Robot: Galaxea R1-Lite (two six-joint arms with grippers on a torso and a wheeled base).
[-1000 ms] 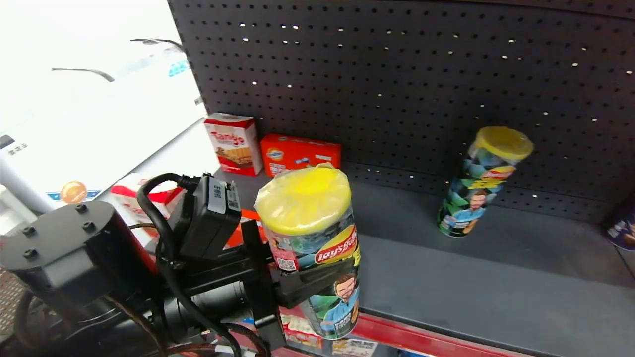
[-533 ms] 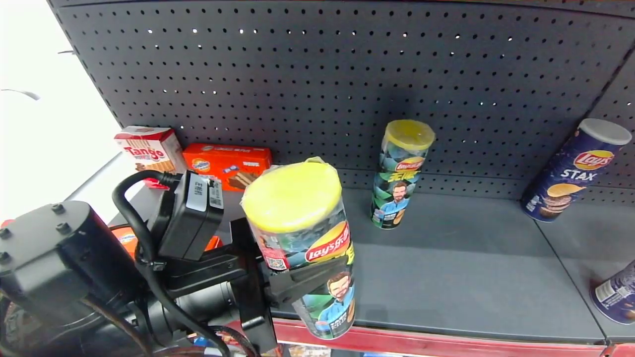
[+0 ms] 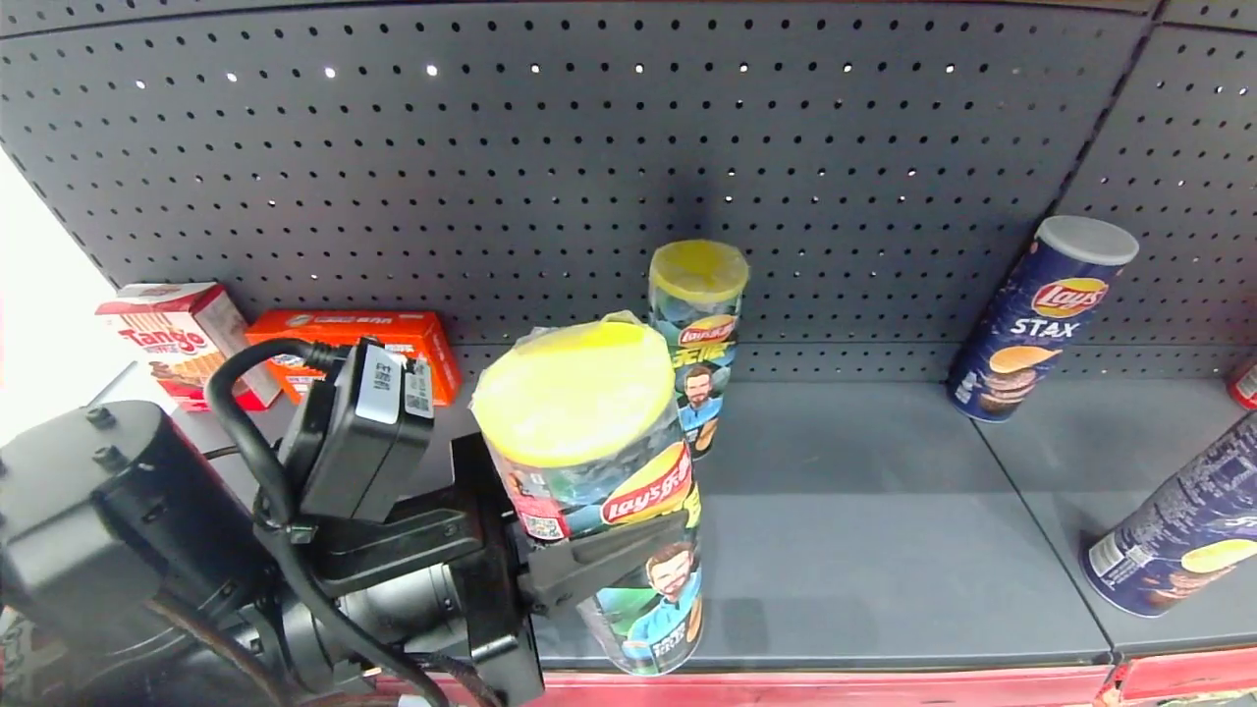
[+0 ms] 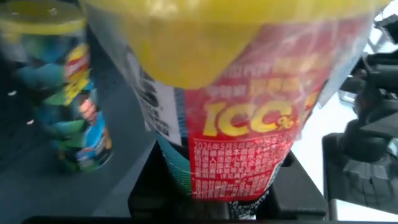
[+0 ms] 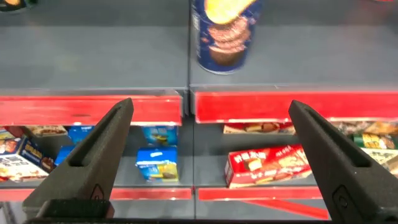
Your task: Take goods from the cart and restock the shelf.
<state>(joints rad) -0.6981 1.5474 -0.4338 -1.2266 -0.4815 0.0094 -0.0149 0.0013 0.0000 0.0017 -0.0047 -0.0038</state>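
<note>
My left gripper (image 3: 611, 571) is shut on a tall chip can (image 3: 599, 462) with a yellow lid, held upright over the front edge of the grey shelf (image 3: 864, 530). The left wrist view shows that can (image 4: 239, 134) close up between the fingers. A matching yellow-lidded can (image 3: 698, 329) stands behind it near the pegboard, and appears again (image 4: 62, 93) in the left wrist view. My right gripper (image 5: 211, 165) is open with nothing between its fingers, level with the shelf's red front rail (image 5: 93, 109).
A blue chip can (image 3: 1043, 316) stands at the back right and another (image 3: 1174, 535) stands at the right edge. A red-and-white wafer box (image 3: 172, 339) and an orange box (image 3: 368, 339) sit at the back left. Lower shelves hold small boxes (image 5: 270, 165).
The head view has swung right, so the shelf's things slide left in the picture and the blue cans come in. The left gripper keeps its hold on the can.
</note>
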